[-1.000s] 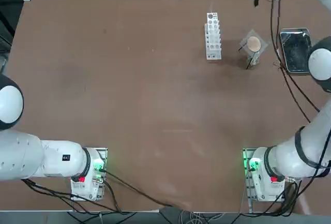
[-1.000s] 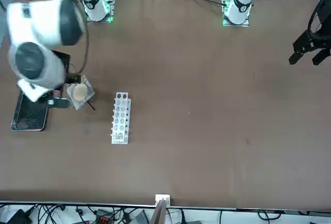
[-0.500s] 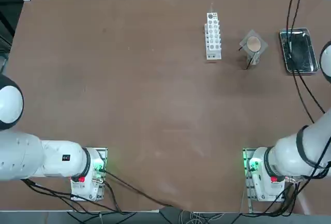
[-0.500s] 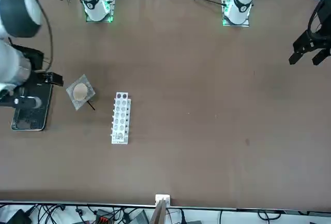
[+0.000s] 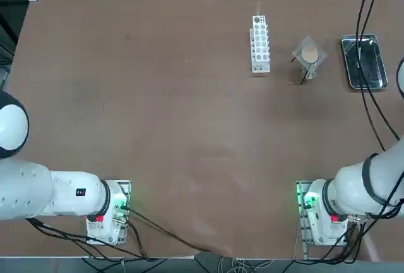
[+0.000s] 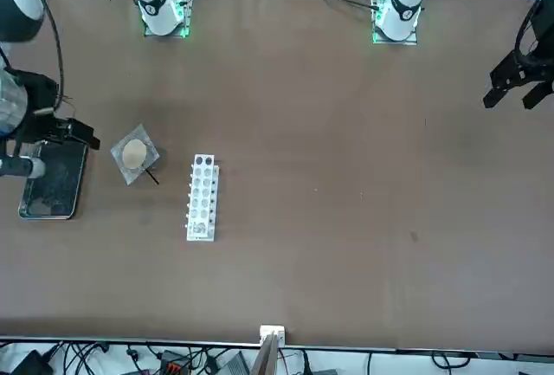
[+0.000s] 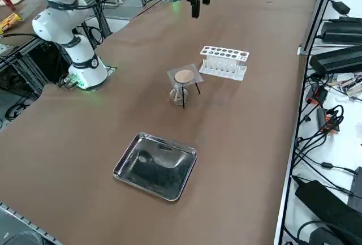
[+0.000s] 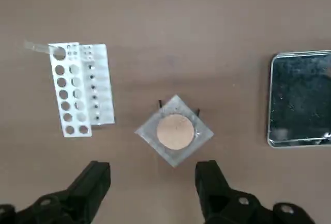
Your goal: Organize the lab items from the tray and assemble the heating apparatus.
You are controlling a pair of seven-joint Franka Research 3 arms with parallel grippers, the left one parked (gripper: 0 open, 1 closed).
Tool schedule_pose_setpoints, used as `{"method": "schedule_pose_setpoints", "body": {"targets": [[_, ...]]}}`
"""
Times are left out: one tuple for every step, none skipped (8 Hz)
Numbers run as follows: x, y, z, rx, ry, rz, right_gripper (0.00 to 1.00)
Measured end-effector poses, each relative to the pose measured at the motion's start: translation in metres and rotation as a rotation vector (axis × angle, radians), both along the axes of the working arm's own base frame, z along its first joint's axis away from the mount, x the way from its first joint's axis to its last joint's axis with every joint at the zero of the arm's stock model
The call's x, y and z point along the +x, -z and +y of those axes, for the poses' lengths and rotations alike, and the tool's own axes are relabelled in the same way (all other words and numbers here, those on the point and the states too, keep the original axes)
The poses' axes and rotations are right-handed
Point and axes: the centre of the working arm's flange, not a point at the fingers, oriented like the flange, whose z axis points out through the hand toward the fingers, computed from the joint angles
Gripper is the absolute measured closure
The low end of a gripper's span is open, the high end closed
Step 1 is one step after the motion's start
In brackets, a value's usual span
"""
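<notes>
The grey mesh (image 5: 309,53) with its beige centre lies on the black wire tripod (image 7: 197,88), which stands over the clear glass burner (image 7: 179,93). This stack stands on the table between the rack and the steel tray (image 5: 364,62). The tray (image 7: 155,168) holds nothing. My right gripper (image 8: 155,182) hangs open and empty, high above the table, on the robot's side of the stacked mesh (image 8: 175,130). The top view shows part of the arm and its cables, not the gripper. In the front view the wrist (image 6: 17,106) hovers over the tray (image 6: 54,184).
A white holed test-tube rack (image 5: 259,43) stands left of the stack, about a hand's width away; the wrist view also shows this rack (image 8: 77,89). Cables and equipment line the table's far edge.
My right arm has drawn away from the stack and upward, its gripper leaving the top view. The mesh, tripod and burner stay put. The gripper has stayed open.
</notes>
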Motion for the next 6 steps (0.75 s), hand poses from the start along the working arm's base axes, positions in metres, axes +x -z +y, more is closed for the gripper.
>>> {"method": "schedule_pose_setpoints", "body": {"targets": [[-0.008,-0.005,-0.005,-0.004,0.003,-0.009,0.00],[-0.016,-0.006,-0.008,-0.010,-0.013,-0.013,0.00],[-0.025,-0.004,-0.013,-0.021,-0.033,-0.015,0.00],[-0.034,0.000,-0.021,-0.031,-0.045,-0.026,0.00],[-0.043,0.001,-0.028,-0.035,-0.054,-0.039,0.00],[-0.053,0.001,-0.029,-0.034,-0.063,-0.044,0.00]]}}
